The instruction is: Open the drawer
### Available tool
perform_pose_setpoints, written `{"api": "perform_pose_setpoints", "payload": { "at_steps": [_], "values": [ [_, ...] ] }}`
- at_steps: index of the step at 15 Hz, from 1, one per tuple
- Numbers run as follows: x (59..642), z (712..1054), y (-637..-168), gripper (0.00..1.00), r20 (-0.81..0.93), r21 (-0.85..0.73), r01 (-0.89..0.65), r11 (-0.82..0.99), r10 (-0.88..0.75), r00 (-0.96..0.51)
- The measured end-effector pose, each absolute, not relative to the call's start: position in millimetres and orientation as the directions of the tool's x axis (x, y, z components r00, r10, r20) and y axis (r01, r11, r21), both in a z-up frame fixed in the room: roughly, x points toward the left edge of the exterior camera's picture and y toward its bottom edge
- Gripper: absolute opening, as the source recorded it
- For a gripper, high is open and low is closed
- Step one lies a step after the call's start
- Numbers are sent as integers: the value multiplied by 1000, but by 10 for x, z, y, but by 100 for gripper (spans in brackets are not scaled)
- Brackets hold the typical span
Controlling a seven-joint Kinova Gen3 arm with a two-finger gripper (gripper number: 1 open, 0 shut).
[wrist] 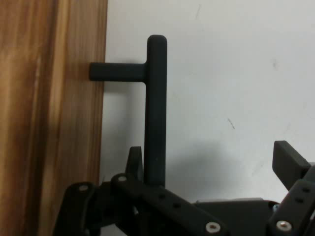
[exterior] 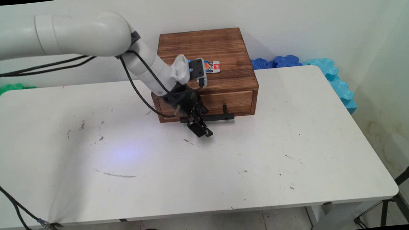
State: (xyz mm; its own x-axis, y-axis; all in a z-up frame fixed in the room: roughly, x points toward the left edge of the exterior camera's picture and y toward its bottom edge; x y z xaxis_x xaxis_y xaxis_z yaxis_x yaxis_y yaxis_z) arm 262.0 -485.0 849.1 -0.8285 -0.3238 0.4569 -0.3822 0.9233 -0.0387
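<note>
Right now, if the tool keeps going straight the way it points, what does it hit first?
Probably the drawer handle: the tool points down at the white table, fingers open astride the black drawer handle, which would reach the palm first.

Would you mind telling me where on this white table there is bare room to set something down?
The white table is bare along its whole near side and across its left and right parts. It is crowded only at the far middle, where the brown wooden drawer box stands, its black bar handle projecting forward, with the black two-finger gripper open around the handle's left end.

Even, bright indoor light casts soft shadows on the table (exterior: 231, 164); the hand view seems slightly soft.
</note>
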Motion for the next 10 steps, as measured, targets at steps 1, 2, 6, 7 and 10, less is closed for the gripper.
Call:
{"api": "perform_pose_setpoints", "payload": {
  "at_steps": [1,2,6,7,10],
  "values": [
    [2597,8446,-4858,100,456,-40,-380,924,-321,-830],
    [2576,8403,-4867,100,454,-43,-377,925,-318,-832],
    [2525,8274,-4891,100,448,-56,-364,930,-302,-841],
    [2521,8257,-4891,100,447,-58,-363,930,-301,-842],
    [2486,8194,-4860,100,445,-57,-352,934,-292,-847]
  ]
}}
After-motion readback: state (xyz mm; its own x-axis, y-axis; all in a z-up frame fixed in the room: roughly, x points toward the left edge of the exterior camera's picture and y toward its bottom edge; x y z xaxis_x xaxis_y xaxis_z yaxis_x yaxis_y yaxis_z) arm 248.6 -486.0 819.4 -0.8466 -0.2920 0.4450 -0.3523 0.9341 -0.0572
